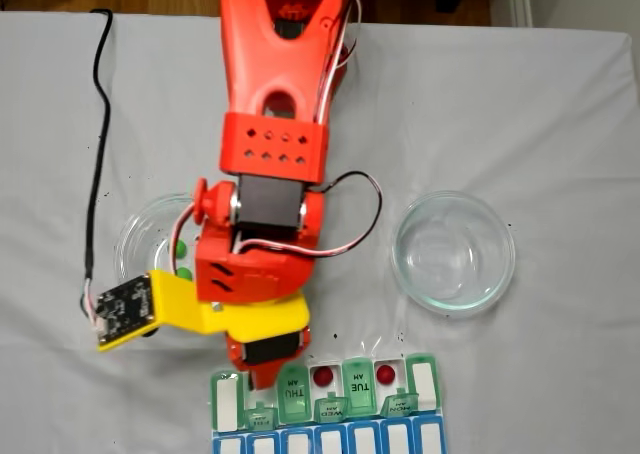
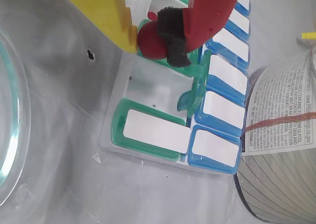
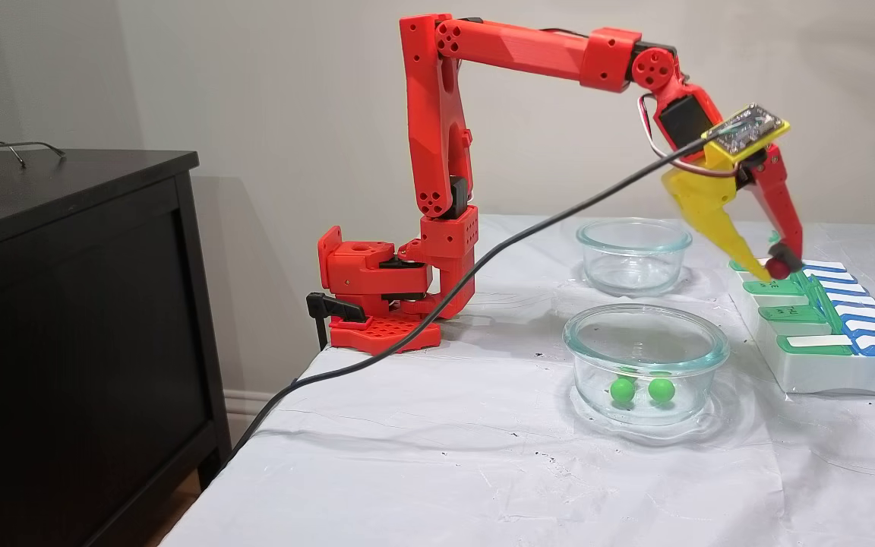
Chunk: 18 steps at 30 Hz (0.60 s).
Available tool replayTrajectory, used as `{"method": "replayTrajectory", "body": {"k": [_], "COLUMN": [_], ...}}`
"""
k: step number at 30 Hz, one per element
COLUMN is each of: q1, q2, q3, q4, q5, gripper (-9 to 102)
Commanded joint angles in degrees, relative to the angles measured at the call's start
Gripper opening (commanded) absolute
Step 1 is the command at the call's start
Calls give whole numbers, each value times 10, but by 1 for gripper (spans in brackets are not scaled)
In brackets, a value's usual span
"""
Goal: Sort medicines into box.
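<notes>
- White cloth-covered table: carries the arm, two dishes and the organizer.
- Red five-joint arm: reaches from its base across to the organizer at the right of the side-on fixed view.
- Rectangular weekly pill organizer with translucent green lids and a blue row: at the bottom edge of the top-down fixed view; two of its open white compartments each hold one dark red ball-shaped pill.
- Two round clear glass dishes: one, beside the arm, holds three bright green ball-shaped pills; the other has nothing visible in it.
- Two-finger gripper with one yellow and one red finger: closed on a dark red round pill, held just above an open compartment near the organizer's end in the wrist view.
</notes>
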Motion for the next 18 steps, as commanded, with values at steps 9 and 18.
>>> {"method": "replayTrajectory", "body": {"k": [9,18], "q1": [-18,-16], "q2": [-3,-60], "q3": [14,-34], "q4": [-69,-92], "q5": [18,30], "gripper": [0,0]}}
